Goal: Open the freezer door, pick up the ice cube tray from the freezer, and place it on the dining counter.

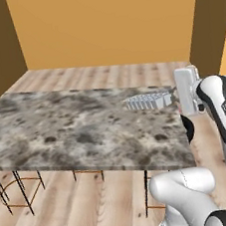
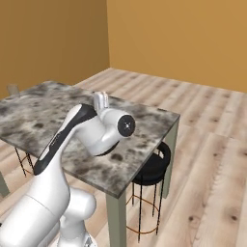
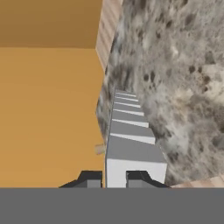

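- The hand point(image 1: 172, 97) is clenched on one short end of the ice cube tray point(image 1: 147, 101), its fingertips point(image 3: 89, 178) pinching the rim, so the rest of the tray sticks straight out ahead of the hand.
- The tray is carried roughly flat rather than on edge: in the left base view its cells show as a row of pale ribs, and the hand view looks along that row as it steps away from the fingers. Holding it by the thin rim is probably what let narrow jaws take it.
- The tray is over the dining worktop point(image 1: 62, 136), above the part of the slab nearest the hand. Whether it touches the marble I cannot tell; it looks slightly raised.
- The arm reaches across from the worktop's side, so the hand itself sits about at the slab's edge with its load stretched inward, which keeps the tray over the surface when let go.
- My judgement: the fetching is done and placing is in hand. What remains is lowering the tray and releasing it; held about level, it should settle flat.
- A black stool point(image 2: 153, 166) stands under the worktop, below the hand and out of its way.
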You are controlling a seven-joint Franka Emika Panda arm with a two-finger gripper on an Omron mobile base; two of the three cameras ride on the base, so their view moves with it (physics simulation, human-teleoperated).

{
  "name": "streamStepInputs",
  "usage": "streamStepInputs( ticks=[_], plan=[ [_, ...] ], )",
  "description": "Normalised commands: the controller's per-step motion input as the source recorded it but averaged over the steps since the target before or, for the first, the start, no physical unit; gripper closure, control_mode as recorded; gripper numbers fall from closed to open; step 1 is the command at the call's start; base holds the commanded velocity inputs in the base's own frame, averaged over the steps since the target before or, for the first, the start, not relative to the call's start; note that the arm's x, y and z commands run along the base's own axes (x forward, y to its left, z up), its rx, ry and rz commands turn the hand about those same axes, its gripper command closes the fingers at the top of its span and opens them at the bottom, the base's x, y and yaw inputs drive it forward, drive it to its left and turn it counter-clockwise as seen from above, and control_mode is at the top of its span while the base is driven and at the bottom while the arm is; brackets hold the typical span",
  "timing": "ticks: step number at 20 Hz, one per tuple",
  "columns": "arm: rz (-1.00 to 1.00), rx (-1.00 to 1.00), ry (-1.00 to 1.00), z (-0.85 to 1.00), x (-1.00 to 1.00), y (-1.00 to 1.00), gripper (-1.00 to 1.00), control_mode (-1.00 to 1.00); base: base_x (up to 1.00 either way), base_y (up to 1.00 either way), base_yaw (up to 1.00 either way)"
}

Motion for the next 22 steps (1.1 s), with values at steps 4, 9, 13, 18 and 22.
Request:
streamStepInputs(
  ticks=[4, 9, 13, 18, 22],
  plan=[
    [0.01, -0.04, 0.0, -0.27, 0.03, -0.09, 1.0, -1.0, 0.0, 0.0, 0.0],
    [0.0, -0.1, 0.05, -0.23, 0.0, -0.01, 1.0, -1.0, 0.0, 0.0, 0.0],
    [0.0, -0.13, 0.07, -0.27, 0.0, 0.0, 1.0, -1.0, 0.0, 0.0, 0.0],
    [0.0, -0.09, 0.02, -0.29, 0.05, 0.0, 1.0, -1.0, 0.0, 0.0, 0.0],
    [0.05, -0.01, 0.0, -0.33, 0.24, 0.0, 1.0, -1.0, 0.0, 0.0, 0.0]
  ],
)
